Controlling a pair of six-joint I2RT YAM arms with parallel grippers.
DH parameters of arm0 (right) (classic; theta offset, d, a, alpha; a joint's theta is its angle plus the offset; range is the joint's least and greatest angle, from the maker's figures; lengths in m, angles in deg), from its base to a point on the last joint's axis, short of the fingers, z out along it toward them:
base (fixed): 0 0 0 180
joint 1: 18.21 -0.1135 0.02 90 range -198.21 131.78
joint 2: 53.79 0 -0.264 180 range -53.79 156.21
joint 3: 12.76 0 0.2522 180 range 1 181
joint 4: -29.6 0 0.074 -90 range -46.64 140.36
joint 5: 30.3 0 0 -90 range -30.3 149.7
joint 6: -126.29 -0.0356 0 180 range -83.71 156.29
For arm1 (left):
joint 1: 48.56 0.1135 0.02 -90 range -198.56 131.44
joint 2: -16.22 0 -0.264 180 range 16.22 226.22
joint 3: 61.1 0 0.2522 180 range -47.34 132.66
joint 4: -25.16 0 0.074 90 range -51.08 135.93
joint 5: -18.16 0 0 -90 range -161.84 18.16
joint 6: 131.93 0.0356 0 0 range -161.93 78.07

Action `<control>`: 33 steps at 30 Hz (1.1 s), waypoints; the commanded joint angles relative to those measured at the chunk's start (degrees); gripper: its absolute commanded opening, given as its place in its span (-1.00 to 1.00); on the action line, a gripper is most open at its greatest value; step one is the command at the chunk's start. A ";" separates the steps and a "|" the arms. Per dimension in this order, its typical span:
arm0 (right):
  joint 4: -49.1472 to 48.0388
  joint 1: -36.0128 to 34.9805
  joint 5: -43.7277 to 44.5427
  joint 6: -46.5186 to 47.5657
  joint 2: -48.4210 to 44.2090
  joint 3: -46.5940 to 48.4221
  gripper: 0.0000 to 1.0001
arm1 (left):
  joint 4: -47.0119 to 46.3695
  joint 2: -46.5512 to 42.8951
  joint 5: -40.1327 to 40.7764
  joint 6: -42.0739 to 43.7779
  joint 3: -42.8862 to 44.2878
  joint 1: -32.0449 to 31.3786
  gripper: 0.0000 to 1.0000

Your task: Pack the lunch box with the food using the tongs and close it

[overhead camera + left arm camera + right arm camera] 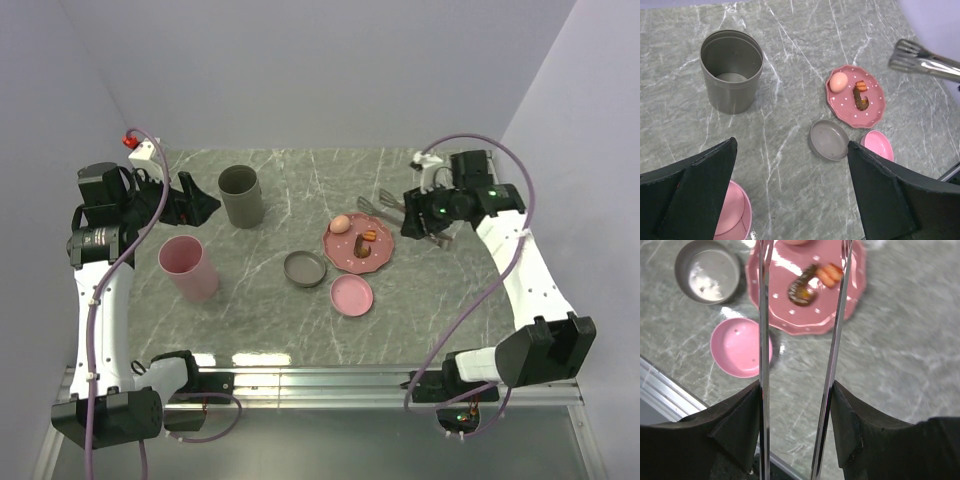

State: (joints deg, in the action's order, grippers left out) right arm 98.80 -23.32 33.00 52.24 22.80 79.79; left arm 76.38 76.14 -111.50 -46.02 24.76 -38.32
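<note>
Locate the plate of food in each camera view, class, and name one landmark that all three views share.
Top external: plate right of centre, in the middle of the table.
Left wrist: plate right of centre, in the upper half.
Right wrist: plate at top centre, behind the two arms of the tongs.
Shared landmark: the pink dish lying close beside the plate.

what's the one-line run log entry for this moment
left gripper: open, empty | right gripper: holding tongs | food: on pink plate, not yet packed
</note>
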 commanded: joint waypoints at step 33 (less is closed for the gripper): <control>-10.00 -14.50 7.37 -2.41 19.11 5.33 0.22 | -4.40 0.90 -2.44 -1.79 -2.05 -0.31 0.99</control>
State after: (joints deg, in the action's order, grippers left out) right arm 91.08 -37.22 41.81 50.45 42.24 82.74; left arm 73.86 77.49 -113.18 -47.38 23.14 -38.43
